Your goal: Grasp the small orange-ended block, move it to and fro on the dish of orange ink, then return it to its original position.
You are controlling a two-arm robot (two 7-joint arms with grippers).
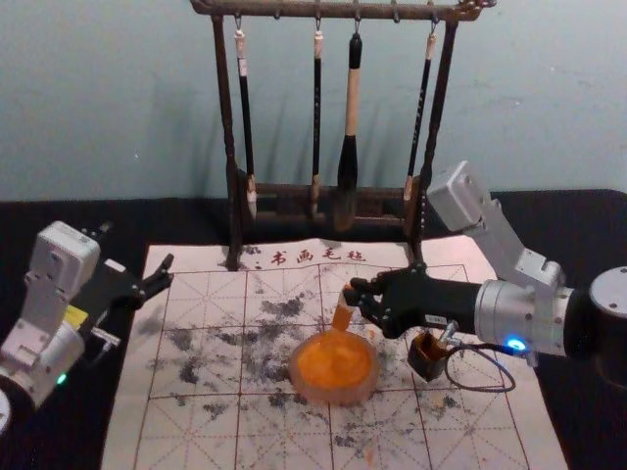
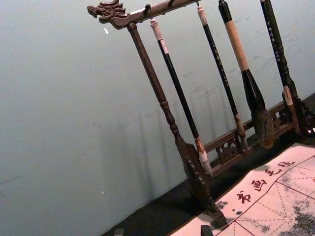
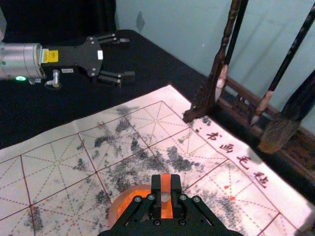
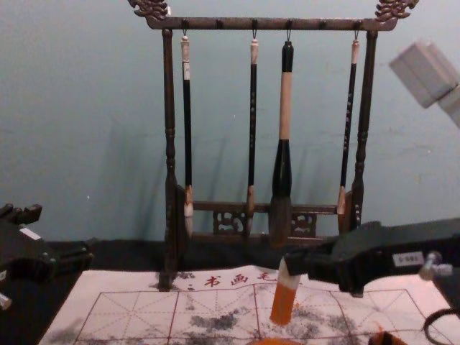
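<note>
Orange-ended block (image 4: 284,298) pinched in my right gripper (image 3: 166,186), I am holding its orange end slanting down by the far edge of the dish (image 1: 336,397), my left gripper (image 3: 128,59) idling open at left.

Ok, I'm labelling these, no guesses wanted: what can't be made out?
Chest view: most of the dish, cut off by the bottom edge.
Chest view: part of the pale upper end of the block, behind the right end effector.
Right wrist view: part of the dish, behind that end effector.
Left wrist view: writing on the brush handles, too small.
</note>
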